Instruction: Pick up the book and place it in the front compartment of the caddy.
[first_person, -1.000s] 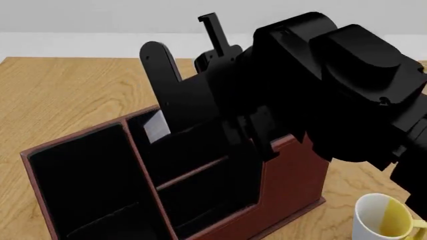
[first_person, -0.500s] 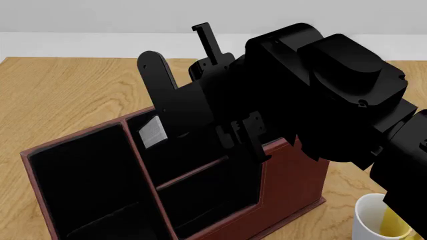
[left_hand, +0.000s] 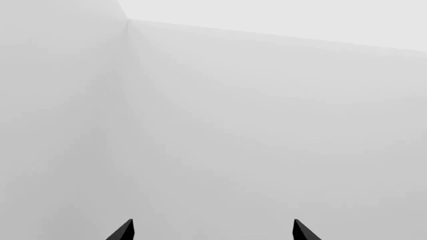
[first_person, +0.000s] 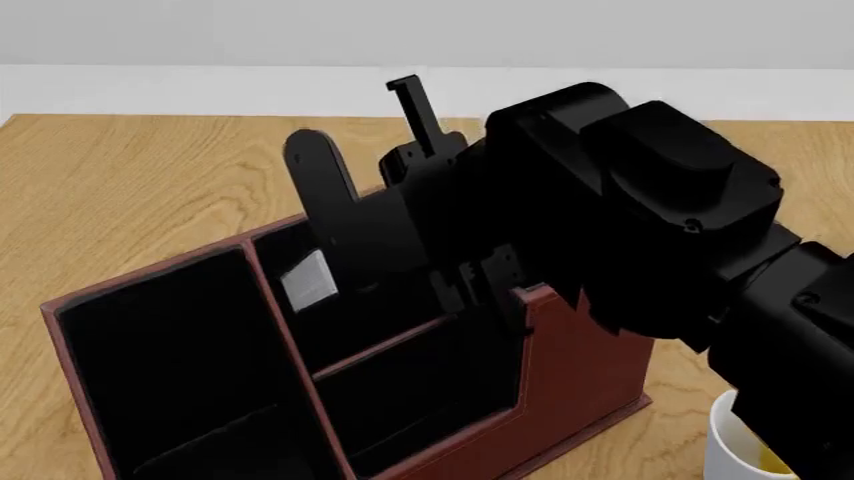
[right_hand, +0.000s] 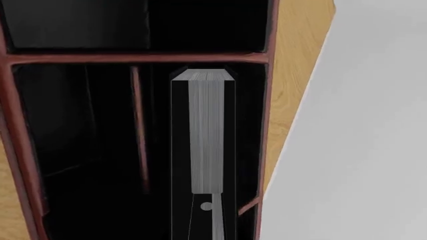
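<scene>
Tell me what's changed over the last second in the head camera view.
The right arm's black bulk has slid down and toward the left, now covering most of the mug. The book, held in the right gripper, shifted only slightly and hangs in a far cell of the caddy. Caddy and table stayed put.

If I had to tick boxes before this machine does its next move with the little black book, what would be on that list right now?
1. Grip: the right gripper is clamped on the small black hardcover book with white page edges: ok.
2. Book over the dark red-brown partitioned caddy box: its page edges show inside a back cell in the head view: ok.
3. Is that cell the front compartment? Cannot tell.
4. Book clear of the cell walls: black gaps on both sides in the right wrist view: ok.
5. Book resting on the floor of the cell: cannot tell.
6. Left gripper out of the way, facing a blank wall, open and empty: ok.
</scene>
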